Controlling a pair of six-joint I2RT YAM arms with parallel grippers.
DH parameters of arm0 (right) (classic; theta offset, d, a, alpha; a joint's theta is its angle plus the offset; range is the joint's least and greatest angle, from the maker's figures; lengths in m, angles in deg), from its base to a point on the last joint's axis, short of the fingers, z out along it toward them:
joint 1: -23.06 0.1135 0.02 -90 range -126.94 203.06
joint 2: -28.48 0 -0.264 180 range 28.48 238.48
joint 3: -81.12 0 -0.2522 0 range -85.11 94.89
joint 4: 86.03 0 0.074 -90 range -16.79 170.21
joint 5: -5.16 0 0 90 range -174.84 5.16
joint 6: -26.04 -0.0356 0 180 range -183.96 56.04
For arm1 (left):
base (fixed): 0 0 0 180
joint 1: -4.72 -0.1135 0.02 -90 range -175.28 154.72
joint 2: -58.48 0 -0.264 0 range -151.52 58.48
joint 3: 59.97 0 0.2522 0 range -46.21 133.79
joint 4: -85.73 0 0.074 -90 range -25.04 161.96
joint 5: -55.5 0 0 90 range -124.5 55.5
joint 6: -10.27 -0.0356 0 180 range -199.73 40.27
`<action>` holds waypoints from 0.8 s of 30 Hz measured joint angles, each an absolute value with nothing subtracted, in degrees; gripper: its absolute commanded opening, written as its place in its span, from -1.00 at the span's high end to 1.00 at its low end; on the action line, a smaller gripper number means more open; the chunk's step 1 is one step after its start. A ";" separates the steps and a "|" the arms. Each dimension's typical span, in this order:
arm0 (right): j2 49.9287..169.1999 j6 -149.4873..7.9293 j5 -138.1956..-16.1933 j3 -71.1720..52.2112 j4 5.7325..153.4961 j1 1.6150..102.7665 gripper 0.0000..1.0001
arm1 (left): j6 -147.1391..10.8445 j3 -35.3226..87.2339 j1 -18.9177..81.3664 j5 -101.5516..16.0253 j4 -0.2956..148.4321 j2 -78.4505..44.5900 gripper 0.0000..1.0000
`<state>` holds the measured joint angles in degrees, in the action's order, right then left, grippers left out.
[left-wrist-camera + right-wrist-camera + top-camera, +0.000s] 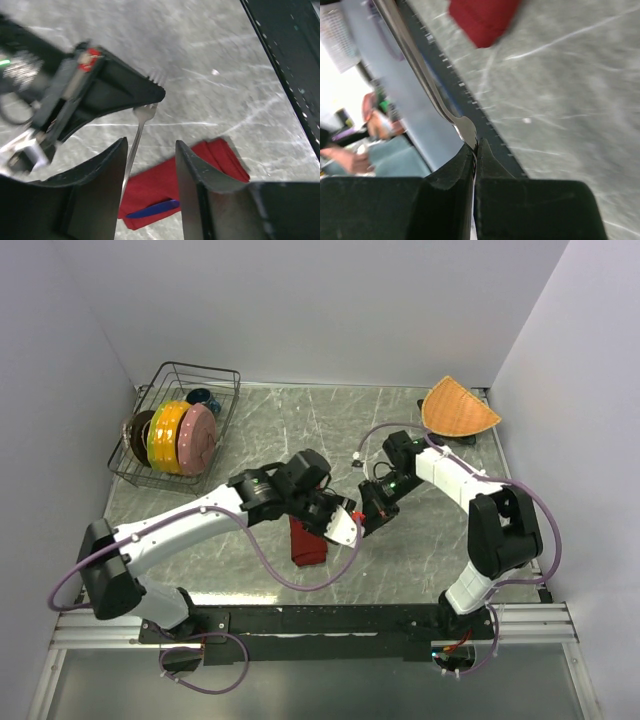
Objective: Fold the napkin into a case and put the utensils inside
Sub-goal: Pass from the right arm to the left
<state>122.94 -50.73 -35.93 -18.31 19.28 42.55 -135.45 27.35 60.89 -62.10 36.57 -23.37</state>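
A wire rack holds coloured plates far left; an orange mat lies far right.

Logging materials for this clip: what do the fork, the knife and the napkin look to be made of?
The fork looks like polished metal: silver with bright reflections. The knife is matte blue with no glint, possibly plastic or coated; unclear. The napkin is dark red cloth, matte, with soft folded edges.

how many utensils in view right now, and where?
2. The slim silver metal fork is clamped near its tines in the right pincer. The slender blue knife lies on the folded dark red cloth napkin. The arms may hide others.
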 measured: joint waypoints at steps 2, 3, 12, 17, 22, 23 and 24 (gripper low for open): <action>122.94 -51.01 -34.53 -18.31 18.43 43.80 1.00 | -135.98 27.85 61.98 -60.92 35.28 -25.16 0.09; 122.94 -51.12 -34.05 -18.31 18.13 44.34 1.00 | -136.09 27.89 62.44 -60.24 34.60 -25.86 0.10; 122.94 -52.39 -32.70 -18.33 16.22 47.69 1.00 | -136.48 28.20 65.65 -53.35 32.83 -28.92 0.25; 122.94 -52.83 -32.72 -18.33 15.92 48.01 1.00 | -137.07 28.05 67.16 -50.23 33.09 -28.98 0.38; 123.22 -53.27 -32.76 -18.27 15.59 48.23 1.00 | -137.55 28.02 68.49 -47.02 33.20 -29.68 0.39; 123.24 -53.35 -32.76 -18.27 15.57 48.34 1.00 | -137.53 27.96 68.71 -46.38 33.35 -29.86 0.39; 123.24 -53.46 -32.78 -18.27 15.52 48.43 1.00 | -137.53 27.76 68.95 -45.59 33.88 -30.03 0.39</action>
<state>123.24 -53.46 -32.78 -18.27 15.52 48.43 -137.53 27.76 68.95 -45.59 33.88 -30.03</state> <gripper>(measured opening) 0.027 0.303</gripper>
